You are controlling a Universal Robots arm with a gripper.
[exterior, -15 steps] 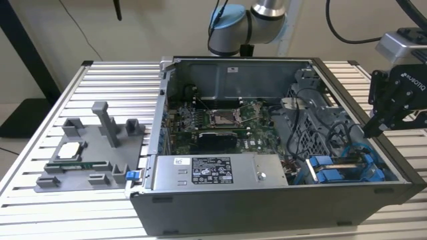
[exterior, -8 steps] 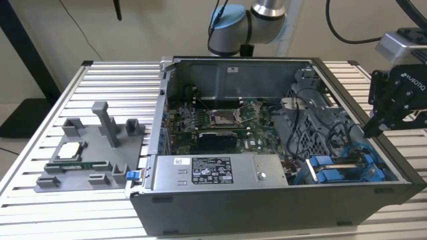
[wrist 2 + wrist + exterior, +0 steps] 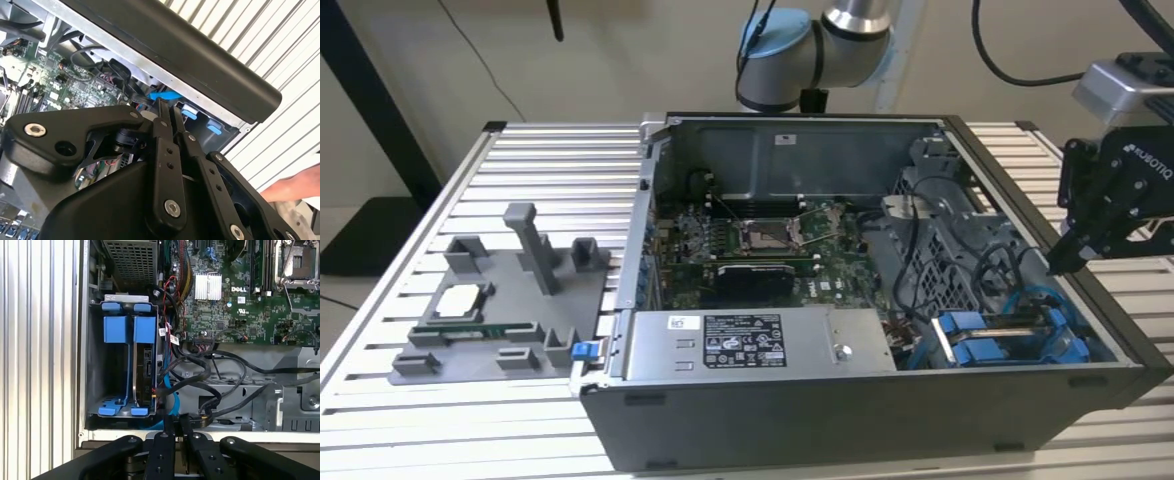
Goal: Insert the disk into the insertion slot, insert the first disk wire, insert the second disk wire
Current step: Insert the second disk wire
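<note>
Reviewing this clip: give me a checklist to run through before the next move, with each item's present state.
1. Disk seated in the insertion slot: ok.
2. Gripper shut: ok.
3. Anything pinched between its fingers: no.
4. Disk wires plugged in: cannot tell; black cables run beside the slot.
5. Workspace free of people: not ok, a hand is in the second wrist view.
</note>
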